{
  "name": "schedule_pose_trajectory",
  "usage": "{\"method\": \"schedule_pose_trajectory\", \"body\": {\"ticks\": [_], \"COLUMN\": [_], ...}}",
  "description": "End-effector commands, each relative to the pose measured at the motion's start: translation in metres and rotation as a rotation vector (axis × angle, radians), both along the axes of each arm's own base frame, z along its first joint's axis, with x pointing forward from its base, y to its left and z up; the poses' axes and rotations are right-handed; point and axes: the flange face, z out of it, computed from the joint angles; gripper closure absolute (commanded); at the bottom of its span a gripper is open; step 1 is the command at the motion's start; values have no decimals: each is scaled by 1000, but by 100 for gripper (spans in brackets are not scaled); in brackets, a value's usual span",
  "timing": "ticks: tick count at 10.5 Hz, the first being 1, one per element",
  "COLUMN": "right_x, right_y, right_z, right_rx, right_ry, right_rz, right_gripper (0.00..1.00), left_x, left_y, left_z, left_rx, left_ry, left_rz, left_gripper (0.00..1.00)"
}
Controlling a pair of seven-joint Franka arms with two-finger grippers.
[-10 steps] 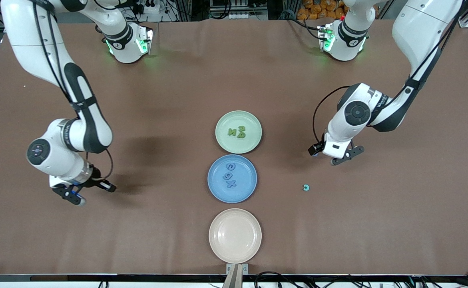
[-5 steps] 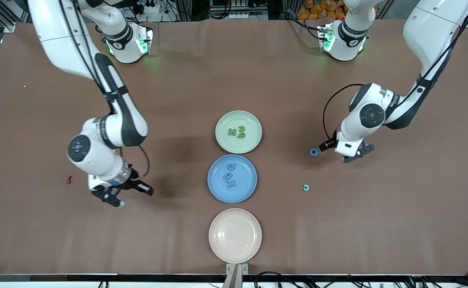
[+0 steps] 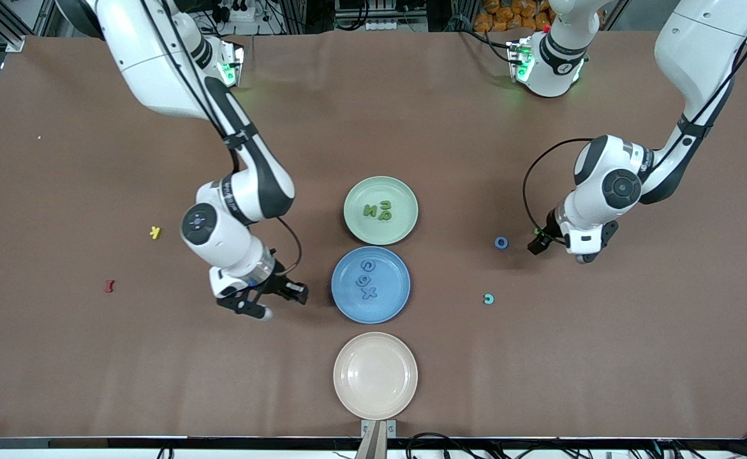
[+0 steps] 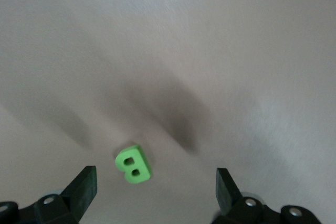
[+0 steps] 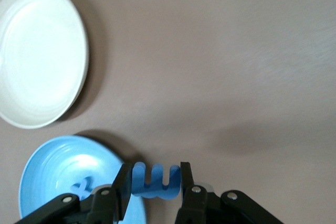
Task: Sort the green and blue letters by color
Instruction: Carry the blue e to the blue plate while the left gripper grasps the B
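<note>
Right wrist view is showing the right hand (image 5: 155, 182) gripping a blue letter (image 5: 155, 181); left hand (image 4: 155, 192) is gaping over a green B (image 4: 133, 164).

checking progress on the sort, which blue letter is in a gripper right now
The blue comb-shaped letter clamped in the right gripper, beside the blue plate. The other blue pieces lie in that plate, and the blue ring sits loose on the table.
</note>
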Motion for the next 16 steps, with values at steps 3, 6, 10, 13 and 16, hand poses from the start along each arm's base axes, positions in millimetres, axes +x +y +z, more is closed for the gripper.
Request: {"method": "schedule_pose_trajectory", "body": {"ticks": [3,6,10,13,16], "right_x": [-17,-37,-45,-32,-7], "right_y": [72,116,128,101,48], "right_z": [-13,-14,-13,-19,-18], "right_rx": [50,67,70,-2,-110], "right_ry": [-1,-20,18,20,40], "right_rz": [86,135,69,81,100], "right_gripper": [73,73,0,0,0], "left_x": [-11,-17,-11,-13,-13], "left_y": [-9,-16,-7,-7,-7], "left_z": [0,-16,-31,-38,-35], "left_rx": [8,7,44,61,64], "left_ry": [-10,14,-43,-48,-56], "left_rz": [199,215,267,267,266], "left_gripper": [0,0,0,0,0]}}
